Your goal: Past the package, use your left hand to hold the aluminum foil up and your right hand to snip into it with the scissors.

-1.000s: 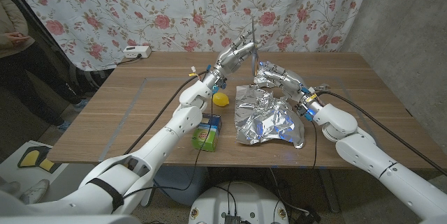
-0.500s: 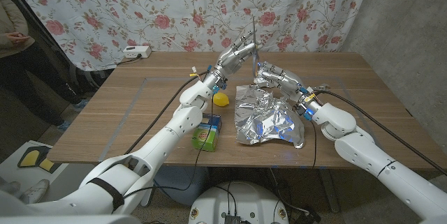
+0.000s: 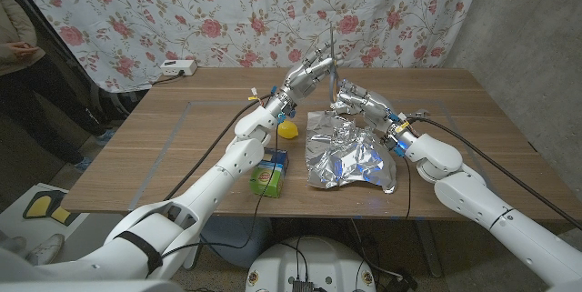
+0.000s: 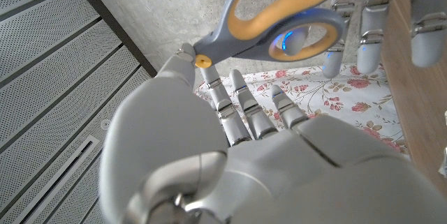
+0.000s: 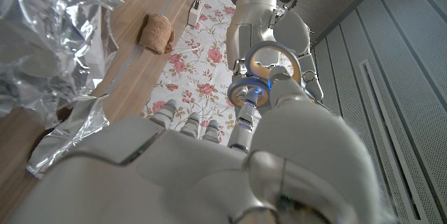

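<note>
The left robot hand (image 3: 309,71) was raised above the counter (image 3: 182,137), its fingers reaching up and pinching the upright scissors; the aluminum foil (image 3: 350,156) lay crumpled on the counter, just right of the lemon (image 3: 287,129); the left arm stretched in a long diagonal toward it. The right robot hand (image 3: 357,102) hung over the far edge of the foil, fingers open beside the scissors (image 4: 279,21), whose grey and yellow handles showed plainly in the left wrist view, a fingertip through one loop; the same handle rings appeared in the right wrist view, close to the hand's knuckles.

The scissor blades pointed up in the head view, clear of the foil.

A green package (image 3: 268,176) stood on the near side of the lemon, beside the foil; a white power strip (image 3: 178,67) lay at the counter's far edge. Behind hung a floral curtain (image 3: 227,10); a grey concrete wall (image 3: 527,19) stood beyond the foil; a person (image 3: 18,65) stood past the power strip.
</note>
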`<act>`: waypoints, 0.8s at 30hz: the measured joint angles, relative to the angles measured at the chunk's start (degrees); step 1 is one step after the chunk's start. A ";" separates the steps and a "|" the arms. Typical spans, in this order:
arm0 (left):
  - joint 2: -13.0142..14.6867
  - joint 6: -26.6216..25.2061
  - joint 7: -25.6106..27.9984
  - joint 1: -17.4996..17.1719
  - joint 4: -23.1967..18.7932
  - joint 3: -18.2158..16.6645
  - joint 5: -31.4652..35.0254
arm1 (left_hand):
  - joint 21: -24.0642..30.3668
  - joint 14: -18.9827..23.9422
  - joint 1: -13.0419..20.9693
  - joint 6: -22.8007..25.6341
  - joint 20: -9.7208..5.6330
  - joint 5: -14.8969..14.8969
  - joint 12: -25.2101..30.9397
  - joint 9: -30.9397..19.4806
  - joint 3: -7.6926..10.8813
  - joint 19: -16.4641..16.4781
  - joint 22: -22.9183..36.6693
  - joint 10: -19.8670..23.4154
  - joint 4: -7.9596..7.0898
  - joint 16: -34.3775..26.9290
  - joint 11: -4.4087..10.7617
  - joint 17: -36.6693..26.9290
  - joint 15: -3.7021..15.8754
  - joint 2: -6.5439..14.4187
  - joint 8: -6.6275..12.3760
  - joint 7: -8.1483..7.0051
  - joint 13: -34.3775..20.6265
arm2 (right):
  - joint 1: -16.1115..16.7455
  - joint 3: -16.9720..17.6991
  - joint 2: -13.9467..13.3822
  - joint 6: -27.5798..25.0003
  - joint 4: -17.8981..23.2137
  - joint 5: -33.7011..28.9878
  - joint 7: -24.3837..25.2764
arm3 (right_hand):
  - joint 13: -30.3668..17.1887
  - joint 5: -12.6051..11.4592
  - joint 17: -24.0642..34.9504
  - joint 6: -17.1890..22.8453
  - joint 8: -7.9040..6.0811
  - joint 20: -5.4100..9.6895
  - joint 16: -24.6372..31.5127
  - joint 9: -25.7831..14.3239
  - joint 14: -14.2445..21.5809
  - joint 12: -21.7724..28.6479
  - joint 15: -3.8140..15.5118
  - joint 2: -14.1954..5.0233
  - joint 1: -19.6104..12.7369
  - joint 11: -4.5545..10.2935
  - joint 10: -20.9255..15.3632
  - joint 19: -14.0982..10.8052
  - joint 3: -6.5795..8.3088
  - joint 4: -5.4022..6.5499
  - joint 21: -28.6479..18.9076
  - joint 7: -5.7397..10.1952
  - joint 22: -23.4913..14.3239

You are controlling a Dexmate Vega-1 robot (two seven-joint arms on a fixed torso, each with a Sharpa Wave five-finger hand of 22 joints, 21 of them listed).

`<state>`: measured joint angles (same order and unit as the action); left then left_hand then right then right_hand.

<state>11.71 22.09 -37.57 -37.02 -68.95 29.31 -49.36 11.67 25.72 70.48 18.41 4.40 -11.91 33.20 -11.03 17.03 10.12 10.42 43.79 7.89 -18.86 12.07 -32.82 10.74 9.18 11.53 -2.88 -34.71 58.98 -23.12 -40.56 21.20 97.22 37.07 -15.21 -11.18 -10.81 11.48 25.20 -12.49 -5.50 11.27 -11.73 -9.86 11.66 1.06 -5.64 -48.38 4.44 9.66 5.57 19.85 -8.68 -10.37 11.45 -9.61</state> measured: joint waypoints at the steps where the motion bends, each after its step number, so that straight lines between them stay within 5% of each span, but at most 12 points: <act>1: -0.02 0.00 0.00 0.00 0.02 0.01 0.00 | 0.00 0.00 0.00 0.00 0.00 0.00 -0.05 0.00 0.00 0.00 0.00 0.00 0.00 0.00 0.00 -0.09 0.00 0.00 0.00 0.00 0.00 | 0.00 0.00 0.00 -0.03 0.00 0.00 0.02 | 0.00 0.00 0.00 0.12 0.00 0.00 0.26 0.00 -0.09 0.00 0.12 0.00 0.00 0.00 0.00 0.00 0.00 0.00 0.00 -0.10 0.00; 24: -0.40 -0.02 0.38 -0.10 -0.10 0.39 0.52 | 0.00 0.12 0.32 0.21 0.00 0.22 0.02 0.00 -0.06 0.00 0.00 0.00 0.05 0.00 0.00 -0.53 -0.10 0.26 0.00 0.21 0.00 | 0.23 -0.22 0.49 -0.10 0.28 -0.32 1.15 | -0.01 0.46 0.00 2.44 0.00 -0.74 0.72 -0.01 0.17 0.22 -0.26 0.05 -0.05 -0.19 -0.84 -1.34 -0.50 0.00 -0.45 -1.52 0.00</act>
<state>11.31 22.07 -37.19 -37.12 -69.05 29.70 -48.84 11.67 25.84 70.80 18.62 4.40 -11.69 33.22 -11.03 16.97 10.13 10.42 43.79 7.94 -18.86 12.07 -33.35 10.64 9.44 11.53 -2.67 -34.71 59.21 -23.33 -40.07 21.11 97.50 36.74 -14.06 -11.19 -10.35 11.48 27.64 -12.49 -6.24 12.00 -11.73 -9.69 11.88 0.80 -5.59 -48.43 4.25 8.82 4.23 19.36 -8.68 -10.82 9.94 -9.61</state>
